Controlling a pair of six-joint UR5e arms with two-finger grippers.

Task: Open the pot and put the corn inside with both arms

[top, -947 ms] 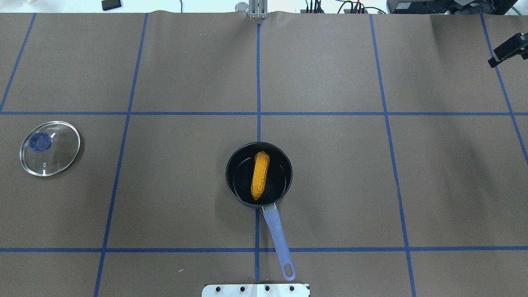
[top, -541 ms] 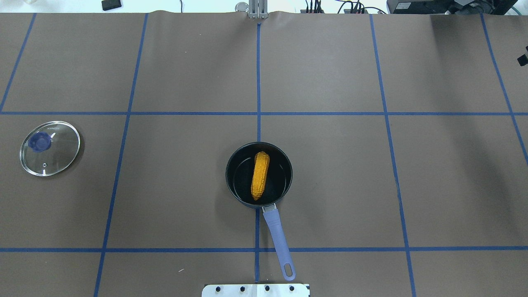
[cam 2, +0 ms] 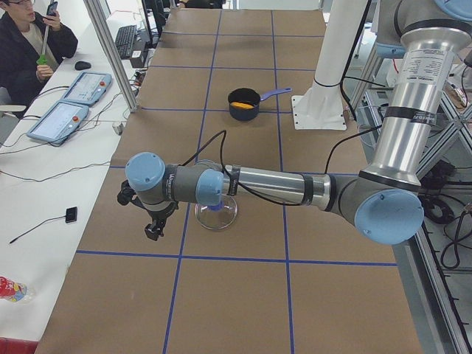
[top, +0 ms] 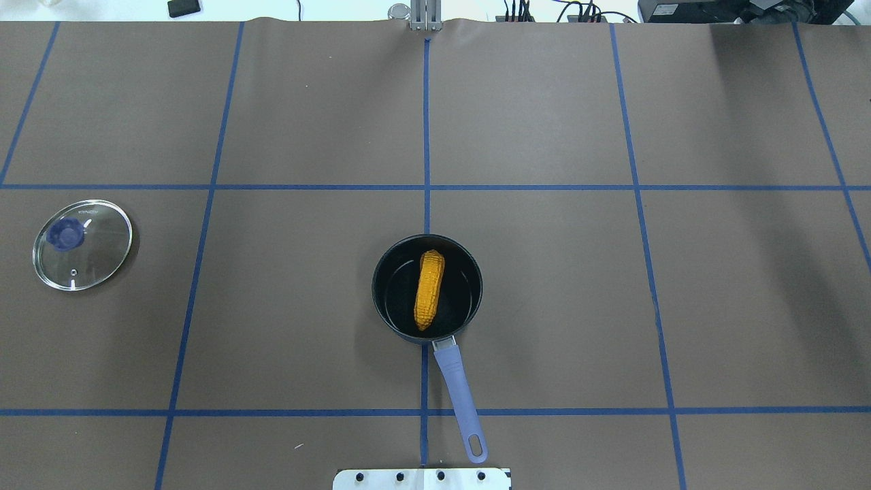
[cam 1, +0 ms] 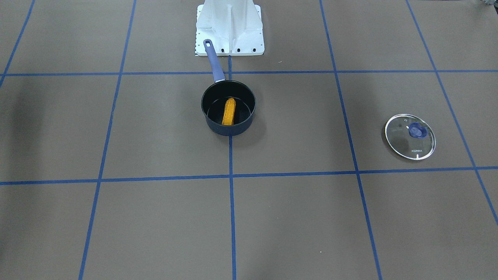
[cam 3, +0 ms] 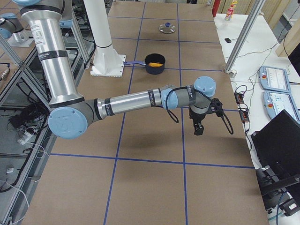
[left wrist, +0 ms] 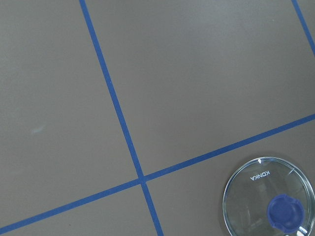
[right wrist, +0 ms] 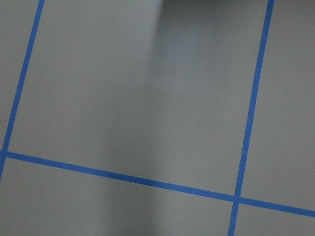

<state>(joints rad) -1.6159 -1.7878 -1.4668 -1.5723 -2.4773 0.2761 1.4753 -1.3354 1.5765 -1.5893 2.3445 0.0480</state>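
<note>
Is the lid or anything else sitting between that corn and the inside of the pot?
Nothing visible does. The corn already lies inside the open pot. The glass lid rests flat on the table, far off to the robot's left, apart from the pot.

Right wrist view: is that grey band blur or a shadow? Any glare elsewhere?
Right wrist view: a soft-edged shadow on the table, and the tape lines are sharp; left wrist view: faint reflections on the glass lid, lettering legible.

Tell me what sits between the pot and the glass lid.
Nothing: overhead, only bare brown table with one blue tape line separates the pot and lid.
</note>
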